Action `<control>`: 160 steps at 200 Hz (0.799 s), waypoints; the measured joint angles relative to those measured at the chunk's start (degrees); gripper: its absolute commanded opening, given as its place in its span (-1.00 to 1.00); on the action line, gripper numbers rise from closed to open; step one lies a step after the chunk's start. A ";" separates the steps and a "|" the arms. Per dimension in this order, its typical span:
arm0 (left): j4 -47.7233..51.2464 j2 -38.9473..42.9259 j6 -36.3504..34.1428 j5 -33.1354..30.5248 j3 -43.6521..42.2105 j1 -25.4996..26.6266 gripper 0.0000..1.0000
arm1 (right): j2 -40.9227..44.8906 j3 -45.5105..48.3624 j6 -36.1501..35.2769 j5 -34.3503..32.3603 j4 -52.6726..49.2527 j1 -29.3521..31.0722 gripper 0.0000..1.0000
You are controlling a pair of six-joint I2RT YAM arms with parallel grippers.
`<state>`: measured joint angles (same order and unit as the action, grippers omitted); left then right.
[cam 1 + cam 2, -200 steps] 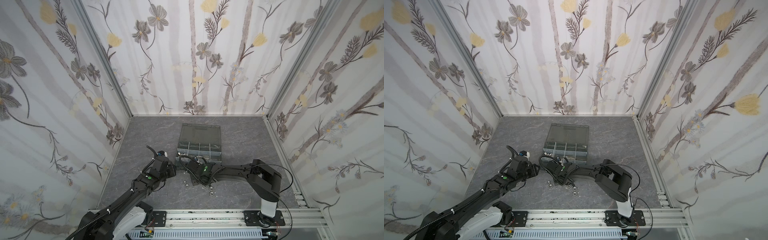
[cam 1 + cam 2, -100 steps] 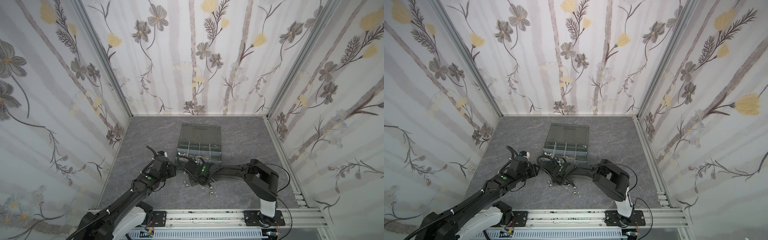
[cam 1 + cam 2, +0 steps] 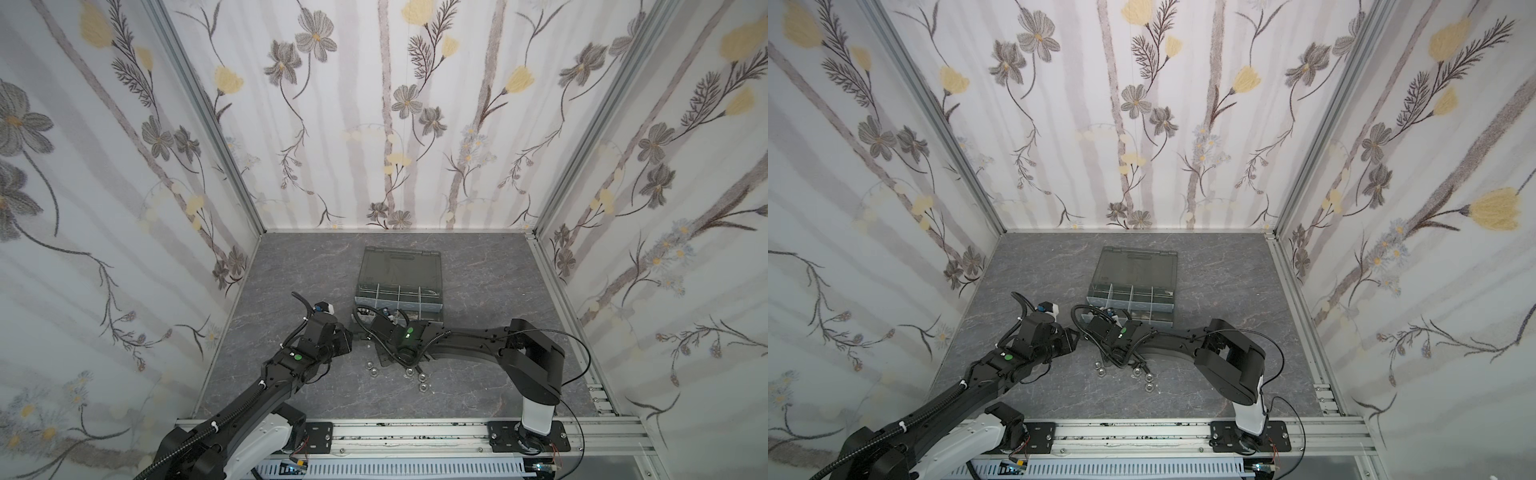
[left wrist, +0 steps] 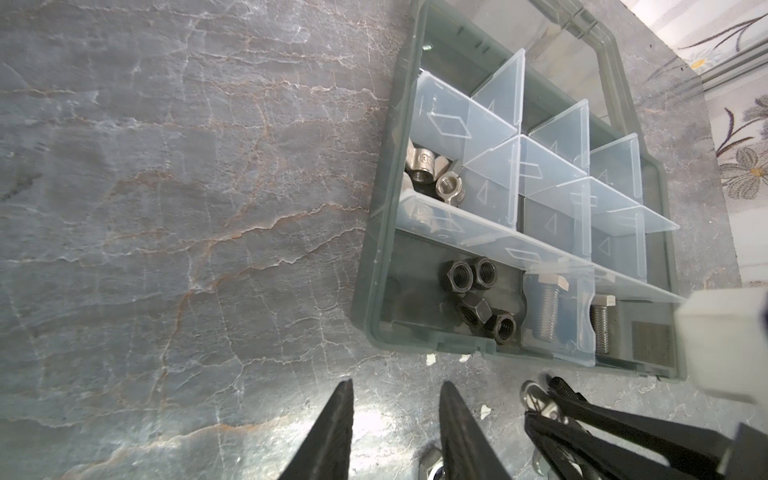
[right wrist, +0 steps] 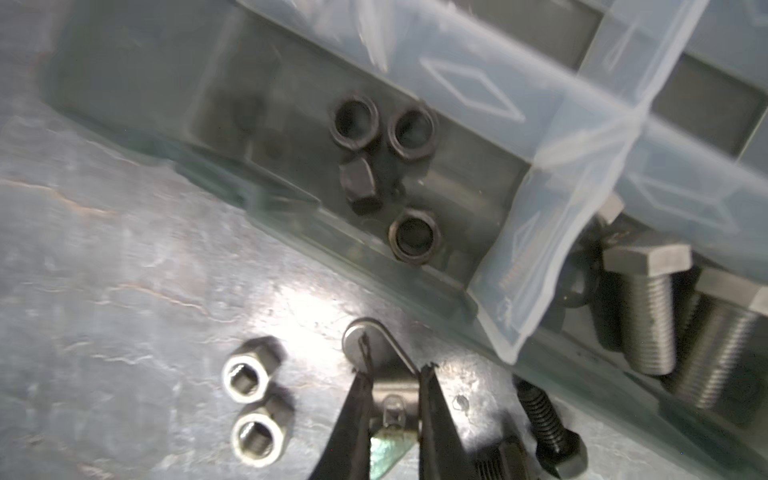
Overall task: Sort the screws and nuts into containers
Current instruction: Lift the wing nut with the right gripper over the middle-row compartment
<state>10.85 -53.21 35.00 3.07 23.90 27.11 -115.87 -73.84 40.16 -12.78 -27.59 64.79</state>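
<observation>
Just beside the organiser case (image 4: 375, 266), the right tool (image 5: 397, 372) grips a silver wing nut (image 5: 392, 392). The left tool (image 4: 395, 384) is slightly parted, empty; black hex nuts (image 4: 478, 299) and bolts (image 4: 548, 309) lie in adjacent compartments (image 4: 411, 303).

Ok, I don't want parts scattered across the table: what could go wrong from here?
1. The right gripper pinches the wing nut with its fingertips only, so it may twist or slip out on lifting.
2. Two silver hex nuts and a black screw lie close beside it; a sideways move could knock them.
3. The black nuts lie nearest in the organiser; dropped there, it would be mis-sorted.
</observation>
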 measured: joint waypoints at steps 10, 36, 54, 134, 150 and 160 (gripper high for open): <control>0.02 0.26 0.15 -0.02 -0.17 0.00 -0.25 | 0.76 -1.42 -0.44 0.00 -0.09 -0.42 -0.77; 0.04 0.79 0.79 -0.04 -0.57 0.00 -0.25 | 1.09 -6.32 -3.10 0.37 -0.20 -2.43 -0.76; 0.02 1.11 1.05 -0.02 -0.74 0.00 -0.25 | -0.61 -11.26 -5.16 0.59 -0.17 -4.70 -0.76; 0.04 4.46 2.49 -0.02 -1.84 0.02 -0.25 | -14.80 -30.67 -12.07 2.51 -0.74 -9.33 -0.76; 0.02 4.90 2.71 -0.04 -1.99 0.02 -0.25 | -16.59 -32.02 -12.46 3.28 -0.83 -9.64 -0.76; 0.02 5.05 2.86 -0.02 -2.08 0.02 -0.25 | -17.33 -32.30 -12.81 3.41 -1.01 -9.68 -0.75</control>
<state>10.87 -48.16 37.87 3.05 21.82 27.14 -133.21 -106.15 27.35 -9.37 -28.60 55.11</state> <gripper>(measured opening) 0.376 0.157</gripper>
